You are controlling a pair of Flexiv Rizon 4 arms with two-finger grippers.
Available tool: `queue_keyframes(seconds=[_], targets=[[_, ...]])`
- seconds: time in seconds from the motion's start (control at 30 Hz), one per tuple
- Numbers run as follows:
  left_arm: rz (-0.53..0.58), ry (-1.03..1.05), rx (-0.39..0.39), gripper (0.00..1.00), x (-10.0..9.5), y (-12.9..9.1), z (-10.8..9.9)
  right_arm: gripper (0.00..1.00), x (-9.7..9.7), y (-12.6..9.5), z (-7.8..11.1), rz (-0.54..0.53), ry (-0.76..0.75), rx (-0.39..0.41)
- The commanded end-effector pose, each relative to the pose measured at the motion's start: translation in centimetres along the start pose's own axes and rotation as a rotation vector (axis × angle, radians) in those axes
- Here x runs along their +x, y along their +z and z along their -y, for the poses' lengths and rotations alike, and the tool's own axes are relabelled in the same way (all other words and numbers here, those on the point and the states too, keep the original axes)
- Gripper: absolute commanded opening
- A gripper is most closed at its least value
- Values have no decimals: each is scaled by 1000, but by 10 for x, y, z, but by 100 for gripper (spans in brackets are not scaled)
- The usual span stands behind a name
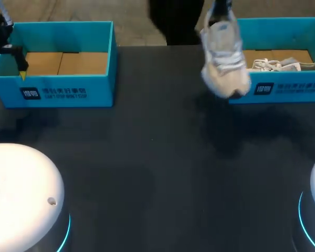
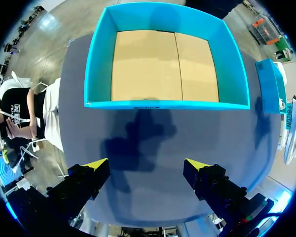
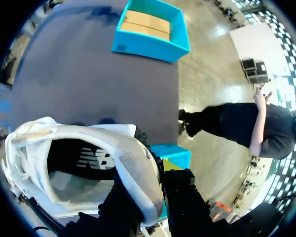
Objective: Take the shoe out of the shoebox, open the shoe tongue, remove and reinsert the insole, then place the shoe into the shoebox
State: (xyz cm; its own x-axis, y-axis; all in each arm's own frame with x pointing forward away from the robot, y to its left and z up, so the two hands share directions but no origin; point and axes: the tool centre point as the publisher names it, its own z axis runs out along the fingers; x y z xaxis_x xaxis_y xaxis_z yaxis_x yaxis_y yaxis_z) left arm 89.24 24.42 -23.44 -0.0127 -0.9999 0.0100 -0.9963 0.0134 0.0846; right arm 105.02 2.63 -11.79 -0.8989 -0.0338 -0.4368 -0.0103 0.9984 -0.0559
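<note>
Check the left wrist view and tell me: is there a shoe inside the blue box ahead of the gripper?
No, the blue box ahead of the left gripper shows only its bare cardboard floor.

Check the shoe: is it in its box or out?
Out. The shoe hangs from the right gripper, lifted above the front corner of the right box.

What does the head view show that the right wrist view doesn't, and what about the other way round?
Only the head view shows the second shoe lying in the right shoebox, and the held shoe hanging in the air before it. Only the right wrist view looks into that shoe's opening and shows the right gripper pinching its collar. Both show the held shoe, the empty left shoebox and the dark table.
</note>
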Motion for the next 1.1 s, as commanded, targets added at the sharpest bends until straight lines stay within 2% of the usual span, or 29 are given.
queue_keyframes(seconds=[0.03,0.17,0.33,0.5,0.53,0.6,0.83,0.87,1.1], targets=[[2,0,1,100,0,-1,-1,0,-32,9,22,-39,-42,-55],[2,0,1,100,0,-1,-1,0,-55,21,36,-53,-53,-45],[2,0,1,100,0,-1,-1,0,-74,37,48,-61,-57,-37],[2,0,1,100,0,-1,-1,0,-81,54,67,-82,-6,-28],[2,0,1,100,0,-1,-1,0,-82,57,74,-90,27,6],[2,0,1,100,0,-1,-1,0,-82,60,87,-88,96,15],[2,0,1,100,0,-1,-1,0,-70,60,139,-84,465,137],[2,0,1,100,0,-1,-1,0,-69,60,147,-84,511,132],[2,0,1,100,0,-1,-1,0,-67,64,174,-100,731,232]])
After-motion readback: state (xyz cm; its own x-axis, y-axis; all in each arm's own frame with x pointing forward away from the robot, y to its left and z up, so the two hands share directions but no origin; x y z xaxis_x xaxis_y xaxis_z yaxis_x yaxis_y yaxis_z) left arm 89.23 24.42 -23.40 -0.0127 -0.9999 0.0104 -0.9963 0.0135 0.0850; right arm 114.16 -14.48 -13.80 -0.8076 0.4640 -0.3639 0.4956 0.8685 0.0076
